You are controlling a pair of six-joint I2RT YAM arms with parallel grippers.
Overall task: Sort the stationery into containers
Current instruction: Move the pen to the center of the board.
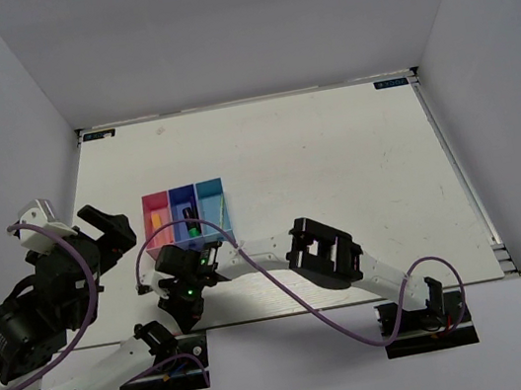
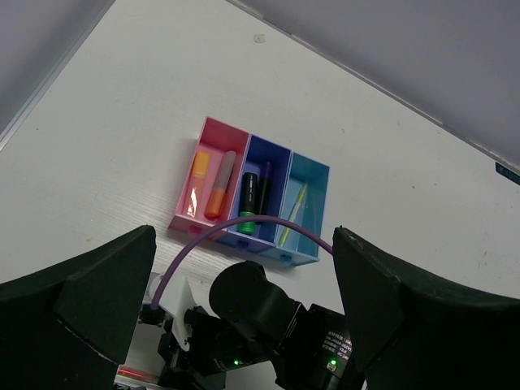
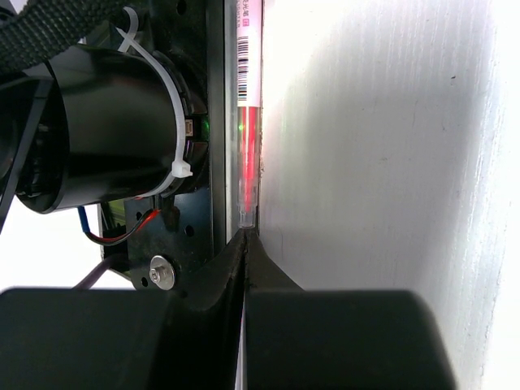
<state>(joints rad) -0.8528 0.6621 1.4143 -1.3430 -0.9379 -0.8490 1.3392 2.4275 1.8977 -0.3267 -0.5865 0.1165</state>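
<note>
Starting at the left: the left gripper (image 2: 244, 236) hangs raised above the table (image 1: 335, 162), jaws spread wide, nothing in them. Its camera looks down on the bins.

The three bins sit joined in a row on the table's left half. The pink bin (image 2: 192, 213) holds two markers side by side, a yellow-orange marker (image 2: 200, 169) and an orange-pink marker (image 2: 219, 187). The dark blue bin (image 2: 275, 149) holds a green marker (image 2: 248, 203) with a black cap and, just beside it, a purple marker (image 2: 265, 183), also black-capped. The light blue bin (image 2: 318, 203) holds one thin yellow pen (image 2: 296, 205), lying aslant.

The right arm reaches across to the table's near left edge, below the bins. The right gripper (image 3: 245, 244) is fully closed, its tips meeting at the near end of a red pen (image 3: 248, 122). They do not pinch it. That pen bears a barcode label and lies flat on the table, tight along the black hardware (image 3: 106, 122) at the edge, outside every bin.
</note>
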